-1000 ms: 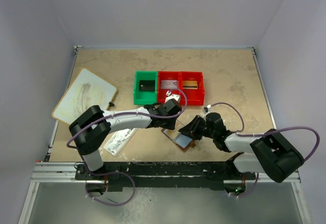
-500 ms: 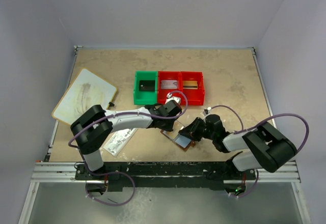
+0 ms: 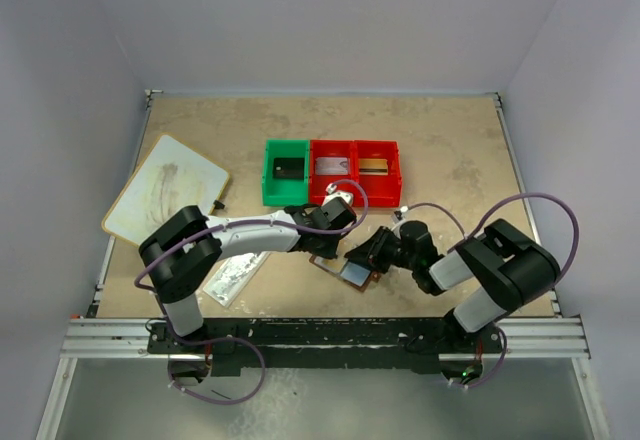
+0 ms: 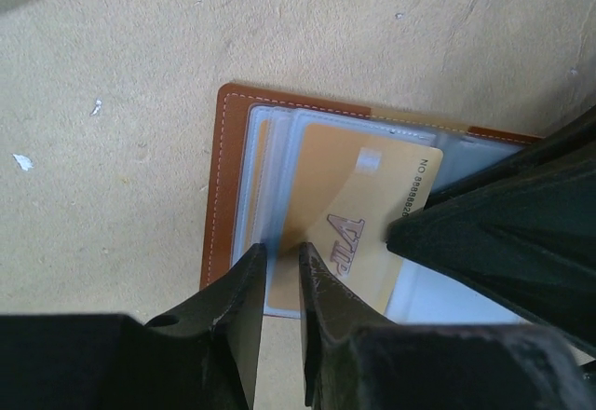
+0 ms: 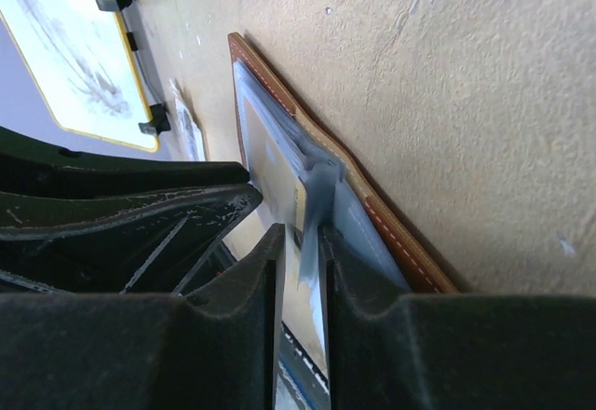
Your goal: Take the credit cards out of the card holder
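A: Where's the card holder [image 3: 352, 270]?
B: Open flat on the table [image 3: 450, 160], toward the near edge, pockets up, btw the two grippers.
A: Left gripper [image 4: 279, 259]?
B: At one edge of it, jaws almost together w/ the rim of a clear pocket [image 4: 250, 186] pinched in the gap. Gold card [image 4: 358, 214] lies slanted just beside its fingers.
A: Right gripper [image 5: 300, 235]?
B: Opp. side, touching. Narrow jaws clamp a clear leaf [image 5: 315, 196] lifted off the brown cover.
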